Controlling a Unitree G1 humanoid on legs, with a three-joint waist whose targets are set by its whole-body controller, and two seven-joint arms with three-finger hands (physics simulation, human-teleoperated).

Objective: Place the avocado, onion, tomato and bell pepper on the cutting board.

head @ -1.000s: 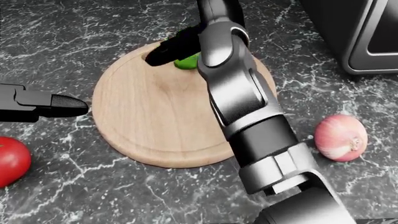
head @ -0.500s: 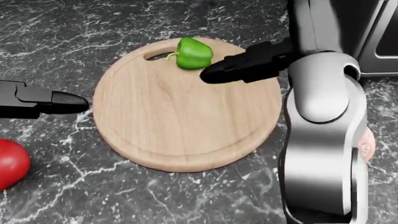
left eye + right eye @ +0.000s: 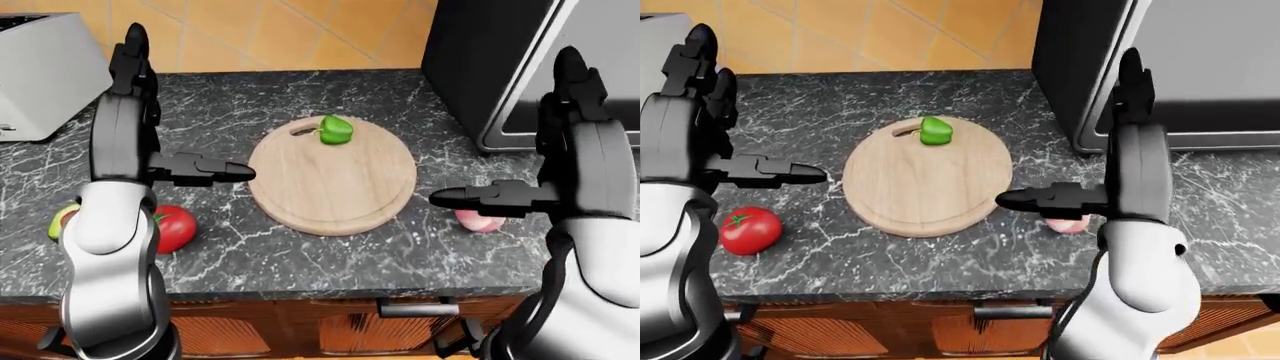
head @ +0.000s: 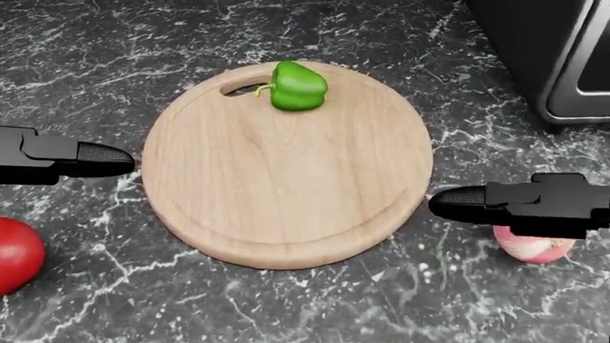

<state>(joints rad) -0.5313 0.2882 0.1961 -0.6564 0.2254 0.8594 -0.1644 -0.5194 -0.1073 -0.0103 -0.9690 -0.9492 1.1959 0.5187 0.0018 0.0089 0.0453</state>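
Note:
A round wooden cutting board (image 4: 286, 186) lies on the dark marble counter. A green bell pepper (image 4: 297, 86) sits on it near the top edge, beside the handle hole. My right hand (image 4: 448, 204) is open and empty, fingers stretched leftward, hovering just right of the board and over a pinkish onion (image 4: 534, 249) that it partly hides. My left hand (image 4: 114, 161) is open and empty at the board's left edge. A red tomato (image 4: 14, 254) lies at the lower left. The avocado (image 3: 60, 220) shows in the left-eye view, half hidden behind my left arm.
A dark oven-like appliance (image 4: 563, 64) stands at the upper right, close to the onion. A grey toaster (image 3: 40, 75) stands at the upper left of the left-eye view. The counter's near edge (image 3: 300, 289) runs below, with wooden drawers under it.
My right arm has swung from over the board's top to the right and down, leaving the bell pepper on the board; it now hovers over the onion. The left hand has not moved.

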